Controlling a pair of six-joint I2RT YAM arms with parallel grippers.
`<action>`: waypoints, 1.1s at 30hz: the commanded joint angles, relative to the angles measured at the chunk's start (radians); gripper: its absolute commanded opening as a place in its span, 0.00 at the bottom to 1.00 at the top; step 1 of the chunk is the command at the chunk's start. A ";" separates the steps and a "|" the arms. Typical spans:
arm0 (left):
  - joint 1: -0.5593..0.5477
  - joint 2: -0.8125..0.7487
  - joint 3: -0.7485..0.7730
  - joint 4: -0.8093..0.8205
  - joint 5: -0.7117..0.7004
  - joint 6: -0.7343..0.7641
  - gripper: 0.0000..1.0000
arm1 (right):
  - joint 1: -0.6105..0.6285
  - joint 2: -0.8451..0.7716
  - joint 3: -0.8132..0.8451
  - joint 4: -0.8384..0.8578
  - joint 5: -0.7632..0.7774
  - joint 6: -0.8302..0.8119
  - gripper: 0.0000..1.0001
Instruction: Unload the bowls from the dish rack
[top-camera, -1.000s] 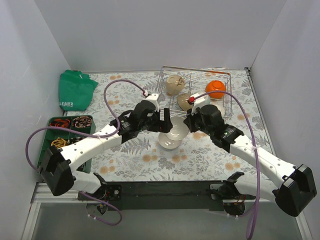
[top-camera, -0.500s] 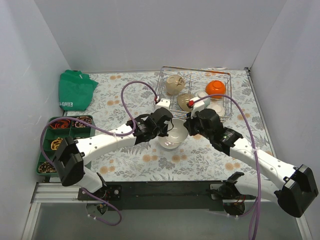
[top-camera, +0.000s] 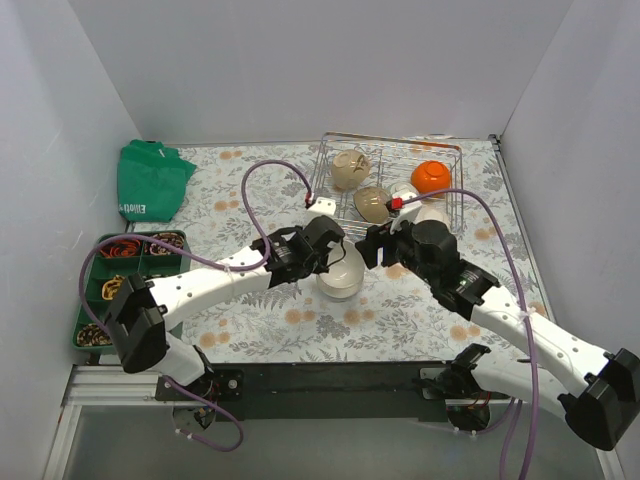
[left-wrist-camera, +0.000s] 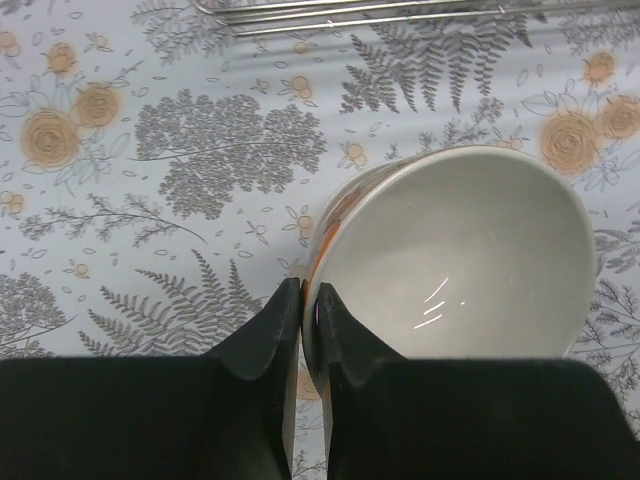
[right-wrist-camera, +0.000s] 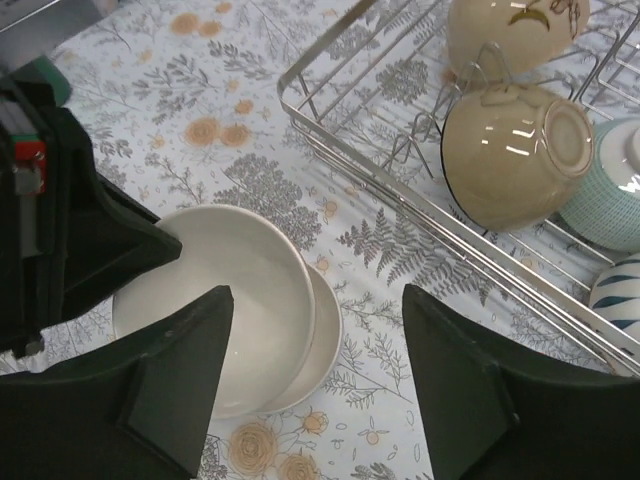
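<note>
A white bowl (top-camera: 341, 277) is held tilted above a second white bowl (right-wrist-camera: 325, 340) on the floral cloth in front of the dish rack (top-camera: 448, 152). My left gripper (top-camera: 334, 259) is shut on its left rim (left-wrist-camera: 318, 262), one finger inside and one outside. My right gripper (top-camera: 374, 246) hangs open just right of it, and its fingers (right-wrist-camera: 180, 370) touch nothing. The dish rack (right-wrist-camera: 352, 150) holds a beige bowl (top-camera: 350, 169), a tan bowl (top-camera: 371, 203), an orange bowl (top-camera: 432, 177), a pale teal bowl (right-wrist-camera: 612, 185) and a blue-striped bowl (right-wrist-camera: 618, 300).
A green compartment tray (top-camera: 93, 250) with small items lies at the left edge. A green bag (top-camera: 148, 180) sits at the back left. White walls close in the table on three sides. The rack's front wire (left-wrist-camera: 400, 12) runs close behind the held bowl.
My left gripper moved in and shut on the white bowl's rim. My right gripper, shut on that bowl before, let go, opened and rose a little.
</note>
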 joint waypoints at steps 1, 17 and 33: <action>0.089 -0.139 0.002 0.004 -0.043 -0.005 0.00 | 0.005 -0.061 -0.030 0.110 -0.019 0.010 0.80; 0.555 -0.278 -0.242 0.150 0.147 0.005 0.00 | 0.004 -0.171 -0.189 0.200 0.179 -0.025 0.95; 0.658 -0.183 -0.380 0.305 0.293 -0.046 0.00 | -0.041 -0.179 -0.278 0.259 0.233 -0.027 0.96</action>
